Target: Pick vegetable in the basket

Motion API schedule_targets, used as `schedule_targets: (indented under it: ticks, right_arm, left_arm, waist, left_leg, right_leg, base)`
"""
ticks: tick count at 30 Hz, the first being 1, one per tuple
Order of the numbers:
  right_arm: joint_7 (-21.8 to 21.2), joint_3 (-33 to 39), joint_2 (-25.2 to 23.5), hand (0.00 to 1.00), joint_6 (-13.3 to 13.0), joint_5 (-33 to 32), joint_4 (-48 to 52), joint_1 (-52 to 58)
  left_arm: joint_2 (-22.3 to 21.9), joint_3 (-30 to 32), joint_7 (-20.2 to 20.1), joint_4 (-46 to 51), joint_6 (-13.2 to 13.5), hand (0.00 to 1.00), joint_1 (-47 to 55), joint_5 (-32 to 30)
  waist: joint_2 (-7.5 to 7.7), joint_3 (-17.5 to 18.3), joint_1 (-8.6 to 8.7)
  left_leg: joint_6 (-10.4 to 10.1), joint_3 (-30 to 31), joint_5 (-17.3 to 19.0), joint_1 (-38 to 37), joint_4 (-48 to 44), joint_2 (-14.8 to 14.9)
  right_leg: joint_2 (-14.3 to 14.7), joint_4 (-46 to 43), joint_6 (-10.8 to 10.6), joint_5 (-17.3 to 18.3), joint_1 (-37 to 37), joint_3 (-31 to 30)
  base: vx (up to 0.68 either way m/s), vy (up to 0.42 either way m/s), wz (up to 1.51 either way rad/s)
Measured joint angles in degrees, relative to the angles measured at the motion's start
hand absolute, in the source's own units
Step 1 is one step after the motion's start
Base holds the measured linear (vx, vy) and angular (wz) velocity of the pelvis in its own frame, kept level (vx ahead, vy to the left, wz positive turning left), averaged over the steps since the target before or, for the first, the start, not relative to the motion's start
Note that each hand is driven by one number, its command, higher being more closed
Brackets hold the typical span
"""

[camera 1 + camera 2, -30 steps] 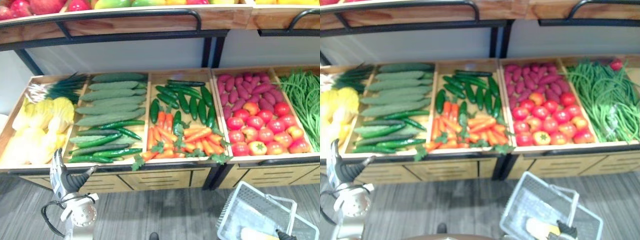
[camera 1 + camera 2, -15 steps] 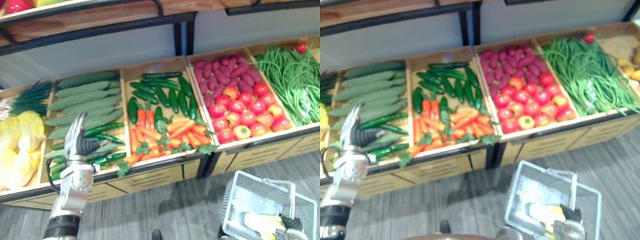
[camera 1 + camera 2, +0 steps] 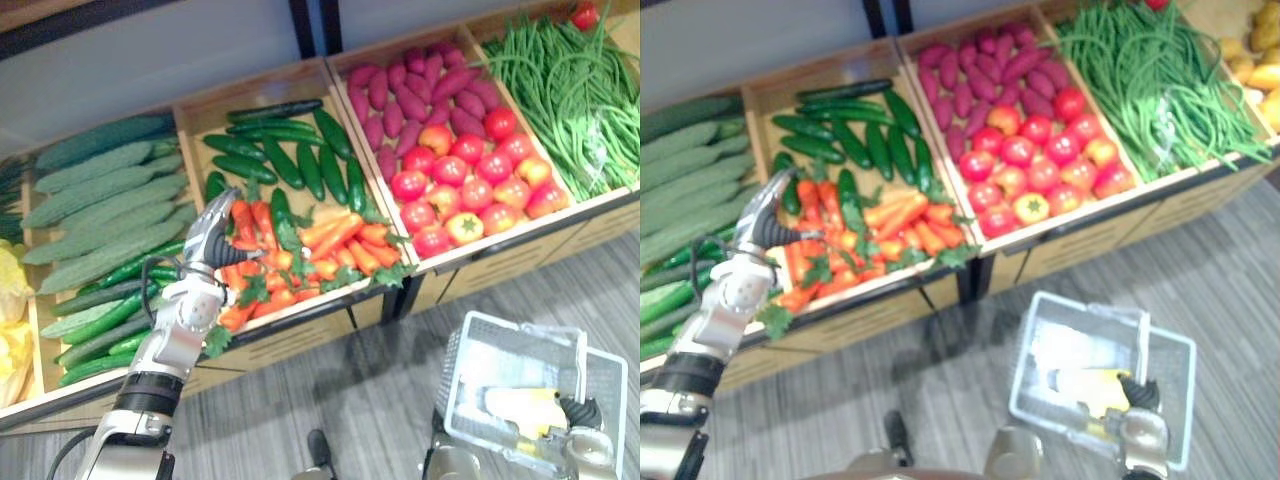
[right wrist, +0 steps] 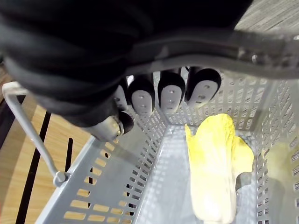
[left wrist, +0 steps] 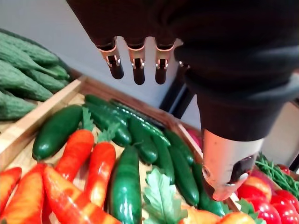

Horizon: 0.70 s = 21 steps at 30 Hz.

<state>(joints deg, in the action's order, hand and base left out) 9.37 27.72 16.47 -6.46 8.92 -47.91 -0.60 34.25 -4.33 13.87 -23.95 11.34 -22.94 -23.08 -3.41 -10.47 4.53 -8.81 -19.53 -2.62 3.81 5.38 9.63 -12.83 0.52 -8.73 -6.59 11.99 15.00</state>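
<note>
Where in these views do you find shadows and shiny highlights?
Right eye view: a soft shadow darkens the floor between the basket and the shelf. Left wrist view: bright glints streak the cucumbers and carrots. Right wrist view: the cabbage in the basket is brightly lit.

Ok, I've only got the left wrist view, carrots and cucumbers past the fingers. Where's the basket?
Observer: The basket is low on the robot's right, down in front of the tomatoes.
Operator: Is it being held?
Observer: Yes, the right hand is curled round its handle.
Operator: Anything in it?
Observer: One yellow cabbage lies on the bottom.
</note>
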Motion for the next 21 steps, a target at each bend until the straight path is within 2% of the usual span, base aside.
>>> schedule_targets:
  ticks: [6, 9, 21]
  right_arm:
    - [-0.03, -1.25, 0.28, 1.0, 0.02, -0.01, 1.55, -1.7]
    - [-0.02, -1.26, 0.5, 1.0, 0.04, -0.01, 2.15, -1.67]
    - [0.0, -1.33, 0.78, 1.0, 0.03, -0.04, 2.3, -2.12]
  left_arm:
    - [0.0, -1.81, -3.58, -4.53, 0.68, 0.0, -2.38, 9.24]
    - [0.0, -2.37, -5.23, -5.56, 1.43, 0.0, -3.22, 10.3]
    - [-0.01, -4.85, -5.66, -7.38, 1.97, 0.0, -6.36, 11.75]
  waist:
    - [0.29, -1.87, 0.03]
    - [0.4, -2.75, 0.01]
    - [0.56, -3.43, 0.03]
  left_leg:
    - [-0.11, -2.4, 0.11, 0.89, 0.0, 0.11]
    - [-0.16, -3.28, 0.14, 0.77, 0.0, 0.24]
    - [-0.5, -6.1, 0.62, 0.45, 0.0, 0.24]
  right_leg:
    - [0.5, -0.78, 0.39, -0.3, 2.88, -2.67]
    - [0.75, -0.78, 0.48, -0.36, 3.22, -3.24]
    - [1.1, -0.81, 0.56, -0.52, 4.38, -5.64]
  base:
    - [0.0, -0.007, -0.21]
    - [0.02, -0.015, -0.1]
    - [0.01, -0.006, -0.08]
